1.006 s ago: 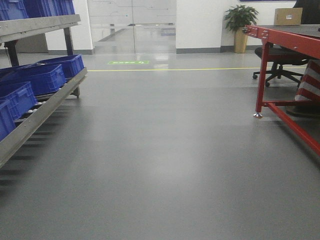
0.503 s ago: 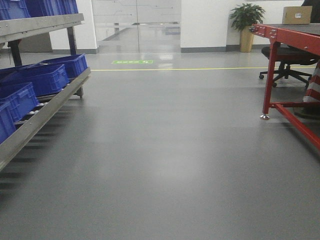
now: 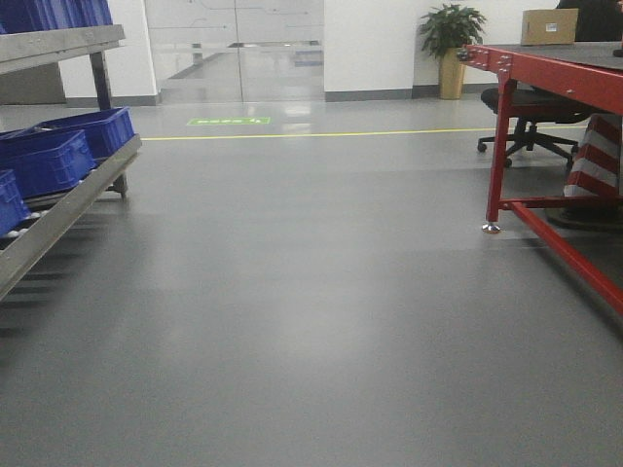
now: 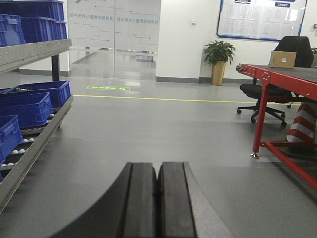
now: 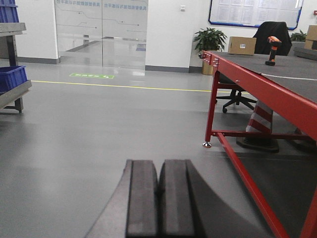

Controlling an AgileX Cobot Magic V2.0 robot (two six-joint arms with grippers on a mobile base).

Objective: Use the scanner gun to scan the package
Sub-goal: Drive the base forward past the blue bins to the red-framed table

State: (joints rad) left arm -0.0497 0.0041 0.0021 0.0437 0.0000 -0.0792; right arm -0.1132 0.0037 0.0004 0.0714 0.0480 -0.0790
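Observation:
The package (image 5: 241,45) is a tan cardboard box standing at the far end of the red table (image 5: 257,84). It also shows as the package (image 3: 548,26) and the package (image 4: 282,59). The scanner gun (image 5: 272,49), orange and black, stands upright on the tabletop a little to the right of the box. My left gripper (image 4: 158,166) is shut and empty, held over the grey floor far from the table. My right gripper (image 5: 159,163) is likewise shut with nothing in it, left of the table's near leg.
A grey roller rack (image 3: 68,209) with blue bins (image 3: 92,131) lines the left side. A black office chair (image 4: 262,94), a striped cone (image 5: 261,121) and a potted plant (image 3: 450,39) stand by the table. Another cardboard box (image 5: 312,32) sits at the far right.
The front view has shifted: the rack and the red table slid slightly right in the frame, then back left. Both grippers have stayed still.

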